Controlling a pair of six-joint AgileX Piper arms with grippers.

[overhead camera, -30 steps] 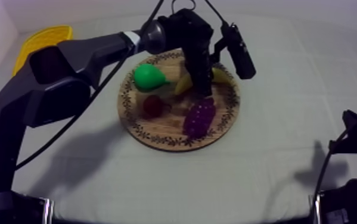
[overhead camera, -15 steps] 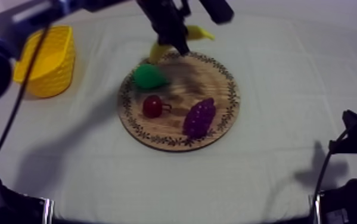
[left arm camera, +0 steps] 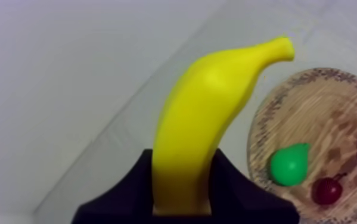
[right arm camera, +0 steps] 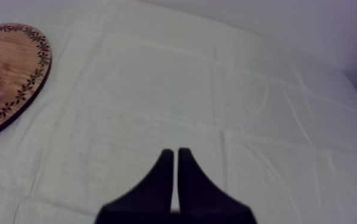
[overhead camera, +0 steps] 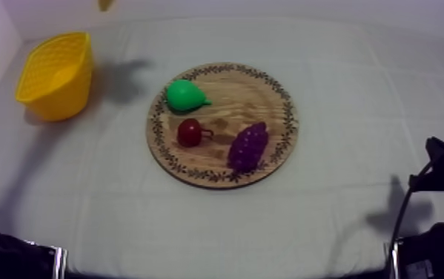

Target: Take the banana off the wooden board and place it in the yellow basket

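Cloth (overhead camera: 343, 185) beneath: banana (left arm camera: 207, 113) in left tool (left arm camera: 183, 156), tip outward.

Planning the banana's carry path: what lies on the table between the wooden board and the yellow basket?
The stretch is bare: in the top view, plain cloth runs from the wooden board to the yellow basket.

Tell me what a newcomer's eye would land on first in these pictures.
The banana, upright and clamped in the left hand, looms large in the left wrist view, above the cloth beside the wooden board. On the board, central in the top view, lie a green pear, a small red fruit and purple grapes. The yellow basket stands at the cloth's far left corner.
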